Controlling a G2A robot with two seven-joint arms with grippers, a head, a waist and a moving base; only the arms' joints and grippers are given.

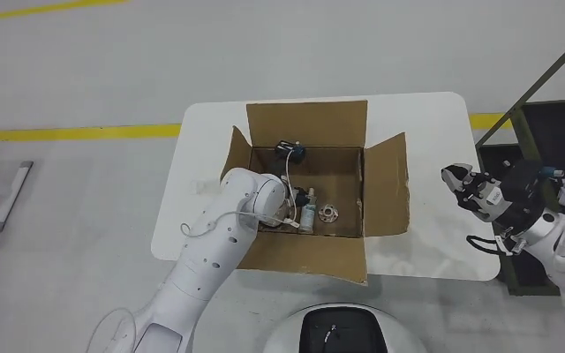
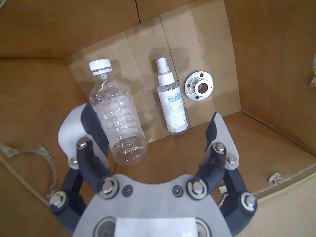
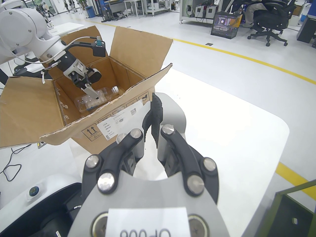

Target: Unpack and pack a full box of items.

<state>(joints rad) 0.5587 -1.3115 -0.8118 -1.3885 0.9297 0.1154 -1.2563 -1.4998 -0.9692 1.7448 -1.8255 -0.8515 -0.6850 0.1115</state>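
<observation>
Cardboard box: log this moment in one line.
left gripper open at clear plastic bottle | white spray bottle, silver metal flange lying in brown cardboard box | right gripper shut, outside box

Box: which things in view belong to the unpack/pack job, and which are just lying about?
Job:
- box
- clear bottle, spray bottle and flange, all on the box floor
- left gripper, fingers open, inside the box
- right gripper, fingers shut, outside the box

Just there:
- table
- green frame
- floor line
</observation>
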